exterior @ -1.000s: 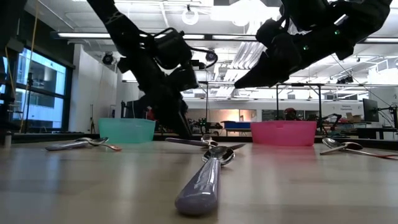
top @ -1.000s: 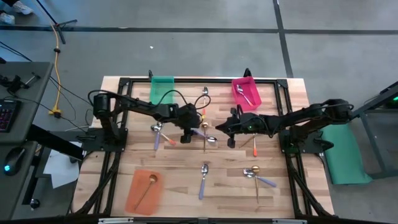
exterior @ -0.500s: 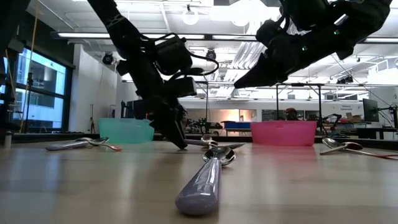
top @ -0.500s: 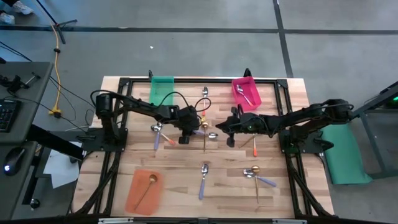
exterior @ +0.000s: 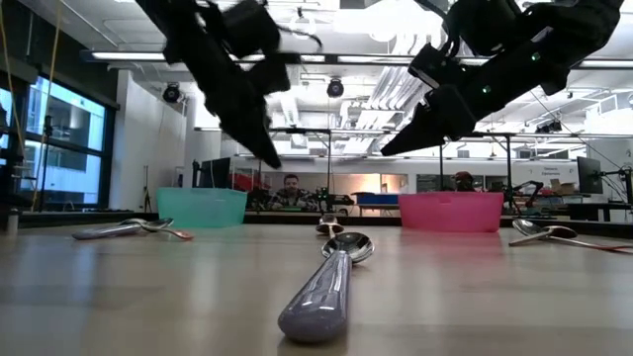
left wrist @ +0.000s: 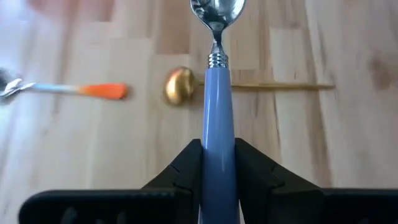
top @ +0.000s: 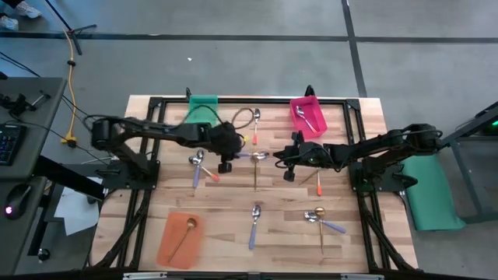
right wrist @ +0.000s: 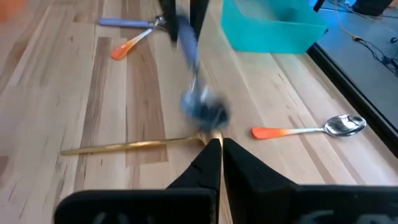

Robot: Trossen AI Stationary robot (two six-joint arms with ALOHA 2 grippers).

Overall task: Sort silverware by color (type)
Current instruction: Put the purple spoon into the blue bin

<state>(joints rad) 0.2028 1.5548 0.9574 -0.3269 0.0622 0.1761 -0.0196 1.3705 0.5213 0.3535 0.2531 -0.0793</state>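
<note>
Worktop (top: 148,233): wood slats, bins at corners. Landmark = orange bin (top: 180,239), near-left corner, one gold spoon (top: 185,230) lying inside. Teal bin (top: 204,109) at far edge straight behind it; pink bin (top: 308,114) at far edge, well to the right, w/ a spoon inside.

Left arm reached to mid-worktop, beyond and right of orange bin. Left gripper (left wrist: 217,163) clamped on lavender-blue-handled spoon (left wrist: 217,124), lifted clear of the surface, bowl pointing away from the wrist. Below it: gold spoon (left wrist: 249,86) flat on worktop, orange-handled spoon (left wrist: 68,89) just beside.

Right gripper (right wrist: 217,152) held above mid-worktop, farther right of orange bin, fingers pressed together, nothing held.

Rest of silverware scattered loose: blue-handled spoon (top: 254,223) just right of orange bin; gold + blue pair (top: 320,219) farther right; orange-handled one (top: 254,123) near far edge.
</note>
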